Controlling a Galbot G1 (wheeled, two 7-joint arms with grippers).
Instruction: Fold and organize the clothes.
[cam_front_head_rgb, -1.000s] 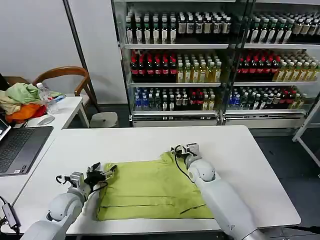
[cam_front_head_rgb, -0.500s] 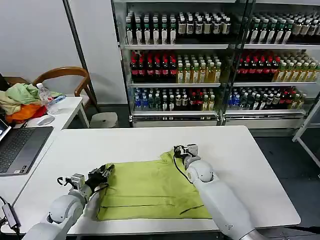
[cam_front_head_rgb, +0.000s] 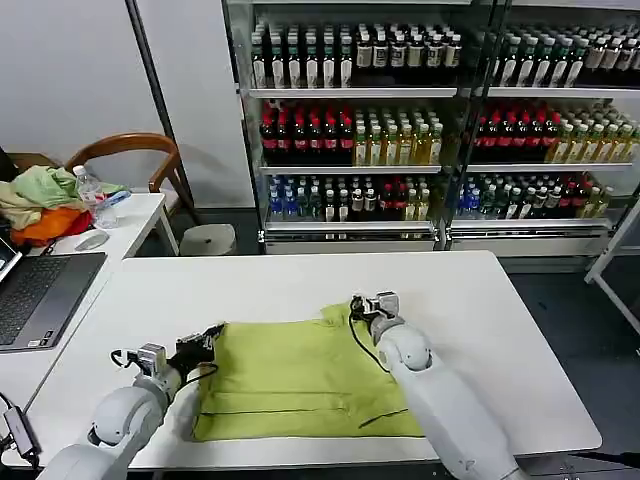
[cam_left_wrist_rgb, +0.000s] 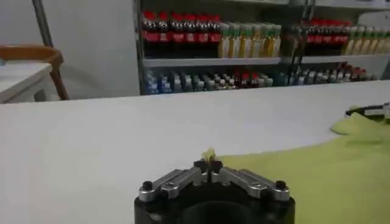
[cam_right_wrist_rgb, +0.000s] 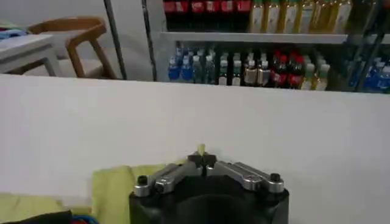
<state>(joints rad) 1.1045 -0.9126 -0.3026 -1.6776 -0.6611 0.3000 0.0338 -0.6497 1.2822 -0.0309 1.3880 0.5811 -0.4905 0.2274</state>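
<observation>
Lime T-shirt, no legible print

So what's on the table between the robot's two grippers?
In the head view, the yellow-green T-shirt spans from left gripper to right gripper; each pinches an edge.

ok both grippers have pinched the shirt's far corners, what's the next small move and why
Probably lift both corners slightly and draw them toward the near hem. The left gripper and right gripper each pinch a bit of T-shirt, which lies flat on the table.
</observation>
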